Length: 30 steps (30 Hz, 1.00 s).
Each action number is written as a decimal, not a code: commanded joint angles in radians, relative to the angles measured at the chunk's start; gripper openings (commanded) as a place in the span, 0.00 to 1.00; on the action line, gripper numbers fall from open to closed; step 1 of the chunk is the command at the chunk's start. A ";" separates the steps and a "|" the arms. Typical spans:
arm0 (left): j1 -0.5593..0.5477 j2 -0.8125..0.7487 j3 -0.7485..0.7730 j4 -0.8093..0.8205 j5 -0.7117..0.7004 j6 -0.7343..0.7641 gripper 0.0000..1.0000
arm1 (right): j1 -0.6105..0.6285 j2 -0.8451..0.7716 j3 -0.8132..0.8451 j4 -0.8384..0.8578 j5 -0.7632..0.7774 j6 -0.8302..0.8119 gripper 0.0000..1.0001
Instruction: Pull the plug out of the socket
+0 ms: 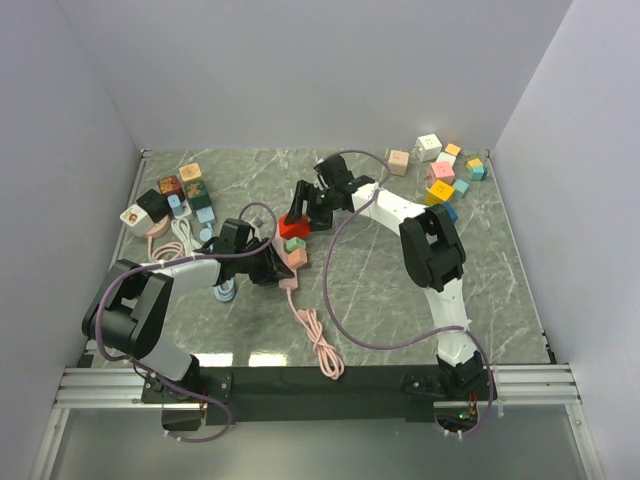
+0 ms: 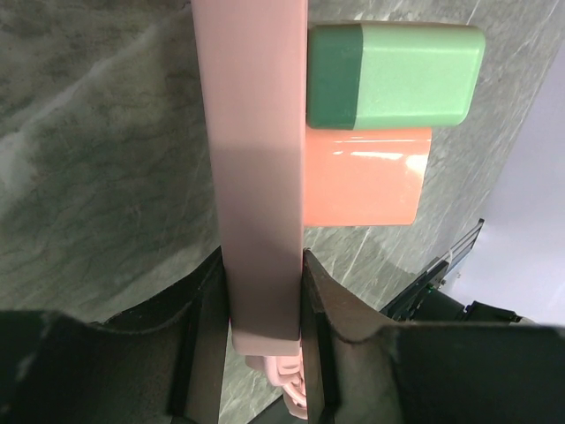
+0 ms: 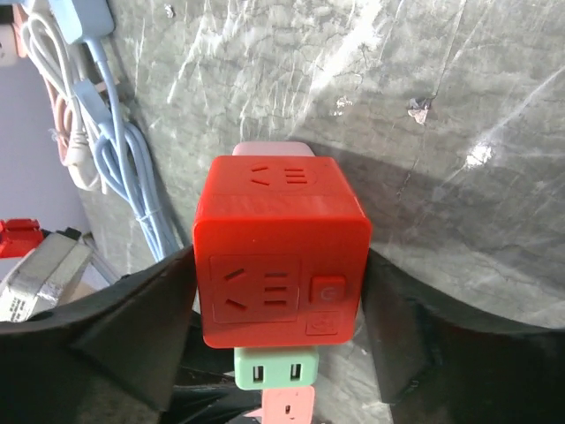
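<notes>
Item: red cube-shaped plastic plug block [image 3: 281,256], seated against a pale pink plastic socket strip [image 2: 252,159].
Grip, right hand [image 3: 282,296]: closing on the plug block, one finger beside each side face.
Grip, left hand [image 2: 263,296]: clamped across the socket strip near its cable end, with the strip running straight ahead out of the fingers.
Plug position: between the right fingers and farthest along the strip from the left hand. Judged not yet separated, since a pink edge shows flush behind it.
Neighbours: salmon-orange flat block [image 2: 362,177] just ahead of the left fingers, then green rounded block [image 2: 397,75]. Touching each other, both against the strip.
Surface: grey marbled desk [image 3: 441,106] beneath both hands.
Trailing: pink coiled cable [image 1: 317,340], behind the left hand.
Step in hand: left grip set, right grip closing, pull-apart judged next.
Risk, slip: smooth cube faces sliding out of the right fingers if the pins hold harder than the squeeze.
Risk, drag: narrow strip slipping or twisting through the left fingers, so both pieces travel together.
Risk, angle: slanted pull jamming or bending the pins.
Risk, neighbour: green block nudged loose, being just beside the cube.
</notes>
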 commanded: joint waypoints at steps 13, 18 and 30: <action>-0.007 0.022 -0.032 0.047 0.005 -0.017 0.01 | -0.088 -0.074 -0.036 -0.089 -0.205 -0.137 0.00; -0.006 0.003 -0.070 0.027 -0.017 -0.007 0.01 | -0.248 0.007 0.294 -0.424 -0.332 -0.281 0.00; -0.006 0.048 -0.024 0.016 -0.007 -0.019 0.01 | -0.239 -0.282 -0.182 -0.018 -0.137 0.003 0.00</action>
